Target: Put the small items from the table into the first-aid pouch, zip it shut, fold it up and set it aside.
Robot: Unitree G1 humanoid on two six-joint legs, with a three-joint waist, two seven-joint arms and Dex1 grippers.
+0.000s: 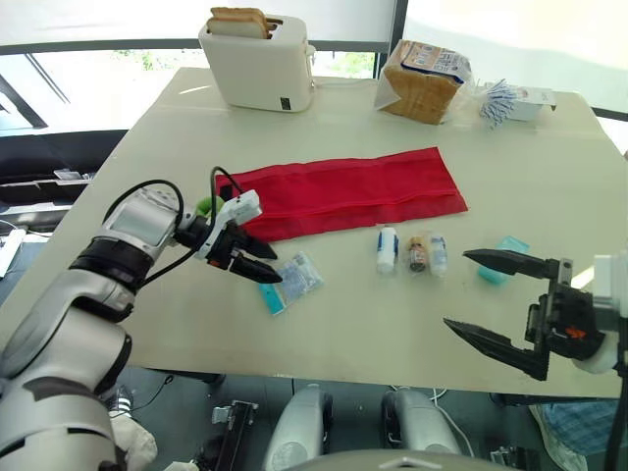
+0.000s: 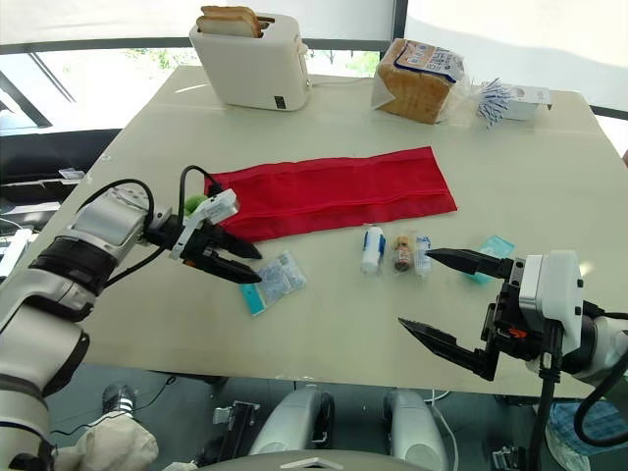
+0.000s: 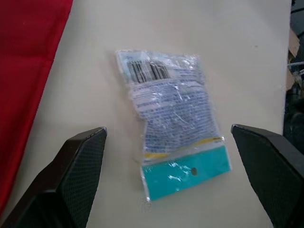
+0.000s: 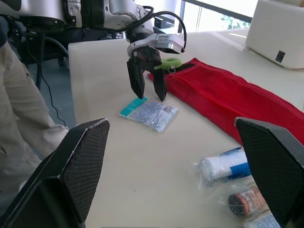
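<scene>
Hovering over a clear plastic packet with a teal end (image 1: 292,280), the left claw (image 1: 276,268) has its fingers spread, and the left wrist view shows the packet lying flat between them, untouched. The packet sits on the table (image 1: 549,177) at about seven o'clock from the red pouch (image 1: 353,191), which lies unfolded across the middle. At five o'clock from the pouch are a white roll (image 1: 388,249), a small brown bottle (image 1: 418,253) and a slim packet (image 1: 438,253), side by side, with a teal packet (image 1: 502,258) further toward three o'clock. The right claw (image 1: 456,289) is wide apart and empty near the front edge. A toaster (image 1: 260,64) and a loaf of bread (image 1: 424,78) stand at twelve o'clock.
</scene>
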